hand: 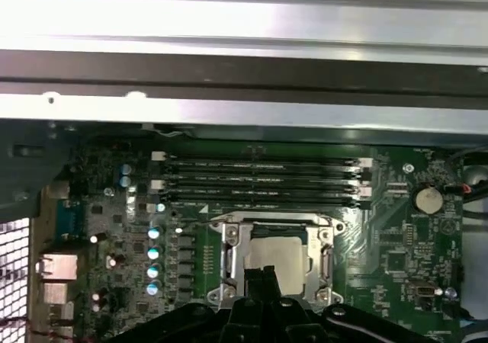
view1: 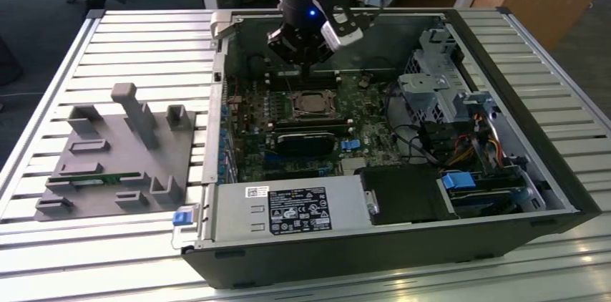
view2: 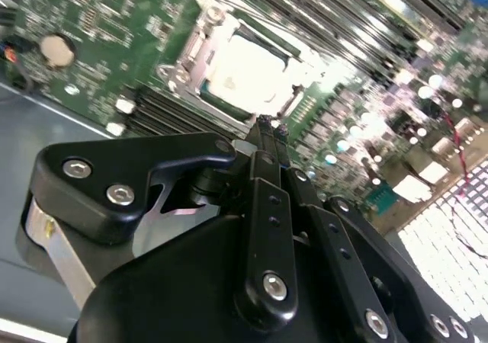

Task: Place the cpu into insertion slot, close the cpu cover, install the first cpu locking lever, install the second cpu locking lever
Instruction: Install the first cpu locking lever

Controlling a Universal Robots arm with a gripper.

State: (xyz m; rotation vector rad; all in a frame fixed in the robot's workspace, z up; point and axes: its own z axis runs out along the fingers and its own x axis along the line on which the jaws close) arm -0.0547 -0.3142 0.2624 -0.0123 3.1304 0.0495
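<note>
A slatted aluminium table [view1: 143,37] is carrying an open black computer case [view1: 382,259] lying on its side. Inside it, the arm's black gripper [view2: 268,129] is hanging over the green motherboard [view2: 91,23] with its jaws drawn narrow, tips together and gripping nothing that I can make out.

Just beyond the tips, the small square cpu with its dull silver top [view2: 248,72] is sitting in the insertion slot, which chip and frame are covering. The thin silver-grey metal cpu cover [view2: 197,44] is lying flat around the chip, so placing and closing look done. The step in hand appears to be the locking levers, though I cannot tell whether either is latched. That work is asking the closed tips to meet a thin lever beside the frame without pressing on the chip.

Past the socket from the jaws, long black memory slots [hand: 259,179] are running crosswise and crowding that side, with the grey case wall [hand: 244,61] behind them. Well away from the jaws, outside the case, a grey moulded fixture [view1: 114,159] is resting on the table.
</note>
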